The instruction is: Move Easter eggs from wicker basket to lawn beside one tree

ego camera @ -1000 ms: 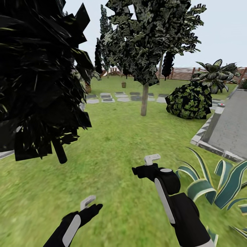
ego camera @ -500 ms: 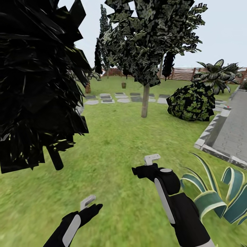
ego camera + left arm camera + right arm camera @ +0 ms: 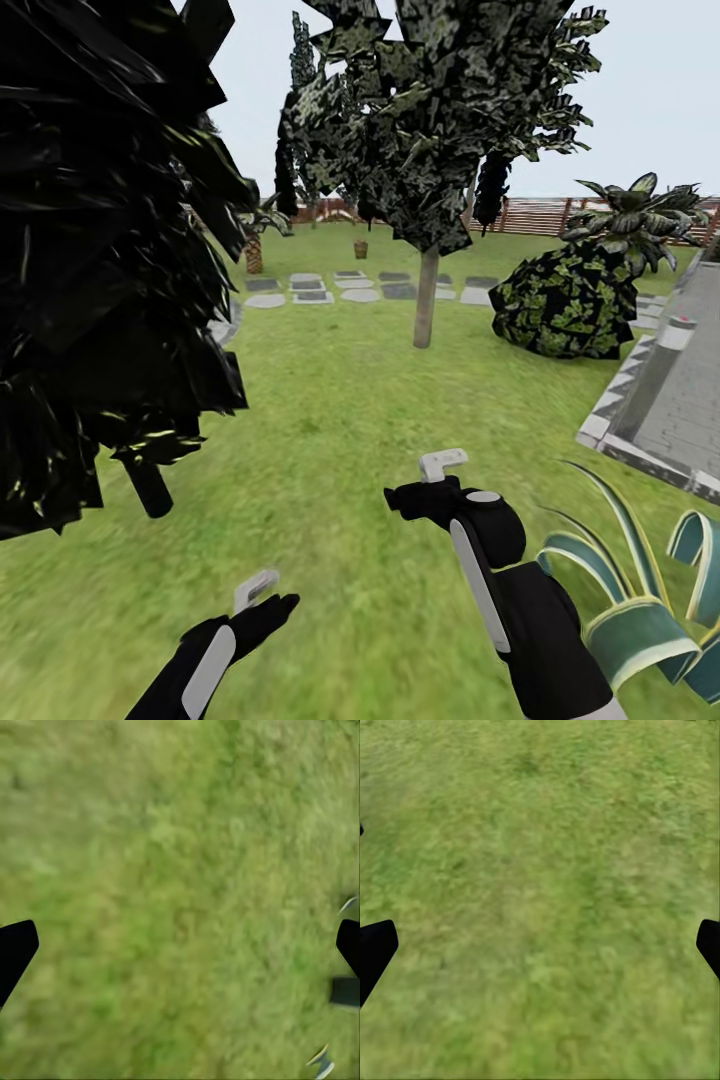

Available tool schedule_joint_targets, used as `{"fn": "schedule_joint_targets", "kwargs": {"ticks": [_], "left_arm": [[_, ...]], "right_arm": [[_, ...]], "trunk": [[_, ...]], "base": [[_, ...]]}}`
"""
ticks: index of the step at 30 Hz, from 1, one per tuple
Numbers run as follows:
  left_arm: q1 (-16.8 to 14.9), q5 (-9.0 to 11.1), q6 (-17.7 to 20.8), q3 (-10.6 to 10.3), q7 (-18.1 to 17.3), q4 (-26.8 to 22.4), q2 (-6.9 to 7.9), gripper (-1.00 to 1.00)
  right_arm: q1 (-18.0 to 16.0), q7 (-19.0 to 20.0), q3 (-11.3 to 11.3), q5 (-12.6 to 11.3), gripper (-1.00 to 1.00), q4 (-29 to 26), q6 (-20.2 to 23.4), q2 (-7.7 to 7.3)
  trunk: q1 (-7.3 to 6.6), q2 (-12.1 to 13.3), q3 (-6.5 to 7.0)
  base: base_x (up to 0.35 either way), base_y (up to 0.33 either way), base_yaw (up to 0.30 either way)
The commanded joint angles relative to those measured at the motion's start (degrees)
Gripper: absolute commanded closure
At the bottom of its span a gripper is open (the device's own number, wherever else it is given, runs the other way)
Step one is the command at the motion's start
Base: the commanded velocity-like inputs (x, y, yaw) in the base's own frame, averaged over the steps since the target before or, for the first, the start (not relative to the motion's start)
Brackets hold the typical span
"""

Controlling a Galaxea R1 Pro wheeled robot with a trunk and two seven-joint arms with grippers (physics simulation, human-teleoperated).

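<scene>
I am out on the lawn (image 3: 330,430) of the garden, and the Easter eggs are out of view. Far off on the grass stands a small brown object (image 3: 360,248), too small to tell whether it is the wicker basket. A tree (image 3: 425,300) with a pale grey-brown trunk rises ahead, in the middle distance. My left gripper (image 3: 257,588) (image 3: 180,949) and my right gripper (image 3: 443,463) (image 3: 540,949) both hang open over bare grass, holding nothing.
A dark-leaved tree with a thin dark stem (image 3: 146,487) stands close on the left. A round bush (image 3: 560,300) and a raised paved area (image 3: 680,400) lie to the right, and a striped-leaf plant (image 3: 640,620) by my right arm. Stepping stones (image 3: 360,292) and a slat fence (image 3: 540,212) lie beyond.
The whole view has shifted as I roll forward: the dark tree has slid down and left, the paving and striped plant right. Both arms hold the same pose.
</scene>
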Motion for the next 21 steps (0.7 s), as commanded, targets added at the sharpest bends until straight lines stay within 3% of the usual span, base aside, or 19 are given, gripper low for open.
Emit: {"fn": "schedule_joint_targets", "kwargs": {"ticks": [1, 9, 21], "left_arm": [[-0.02, 0.46, 0.33, 0.13, 0.13, -0.09, -0.03, -1.0], [-0.01, 0.46, 0.33, 0.13, 0.13, -0.1, -0.03, -1.0], [-0.01, 0.46, 0.33, 0.12, 0.13, -0.08, -0.03, -1.0]], "right_arm": [[-0.05, -0.01, -0.01, -0.06, -1.0, -0.05, 0.27, 0.01], [-0.05, -0.01, 0.0, -0.06, -1.0, -0.05, 0.26, 0.07], [-0.05, -0.01, 0.0, -0.06, -1.0, -0.05, 0.26, 0.01]], "trunk": [[0.03, -0.03, -0.06], [0.03, -0.03, -0.06], [0.03, -0.03, -0.06]], "base": [[0.334, 0.0, -0.053], [0.334, 0.0, -0.118], [0.334, 0.0, -0.014]]}}
